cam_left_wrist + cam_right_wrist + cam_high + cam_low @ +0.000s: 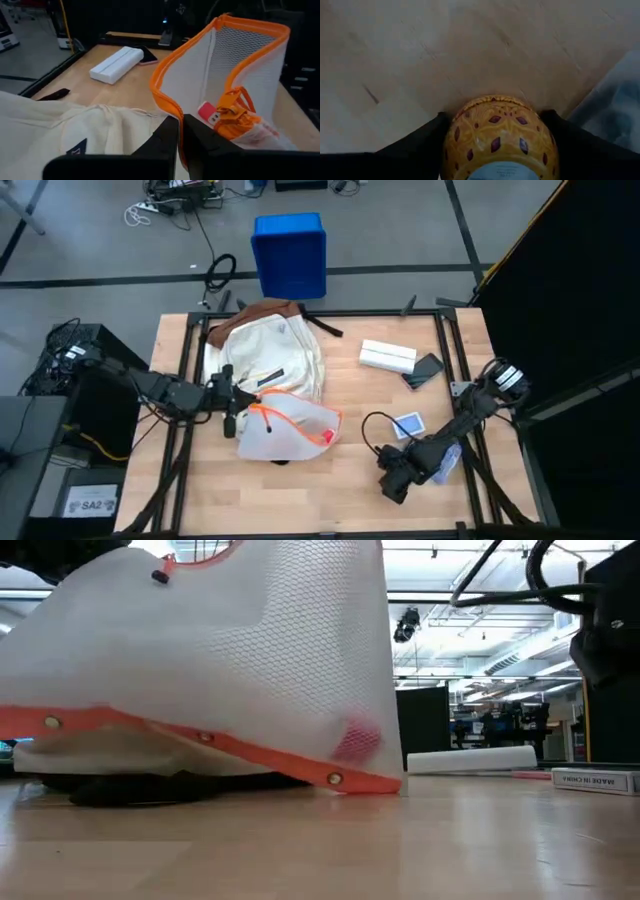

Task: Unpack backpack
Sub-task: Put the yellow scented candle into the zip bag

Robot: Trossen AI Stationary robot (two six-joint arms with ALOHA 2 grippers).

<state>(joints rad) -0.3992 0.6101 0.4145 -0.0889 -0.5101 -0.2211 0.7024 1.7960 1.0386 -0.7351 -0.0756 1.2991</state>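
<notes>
The mesh pouch (pixel 215 660) fills the low view, its orange edge resting on the bench (pixel 420 840). My left gripper (pixel 181 131) is pinched shut on that orange rim, just past the backpack (pixel 262 355), which lies flat at the bench's far left with its brown base toward the far edge. The pouch overlaps the backpack's near end, so it looks nearly free of it but not yet clear.

My right gripper (pixel 495 150) is clamped on a yellow patterned tin (pixel 497 135) low over the bench's near right side, next to a small blue card (pixel 409 423). A white box (pixel 387 357) and a dark phone (pixel 425 369) lie side by side, toward the far right.

To do this step well, I judge I should draw the pouch toward the bench's open middle with a steady pull (the mesh is limp, and a red item (pixel 210 113) inside may shift), keeping my hold on the stiff edge rather than the netting, and set it down clear of the backpack.
</notes>
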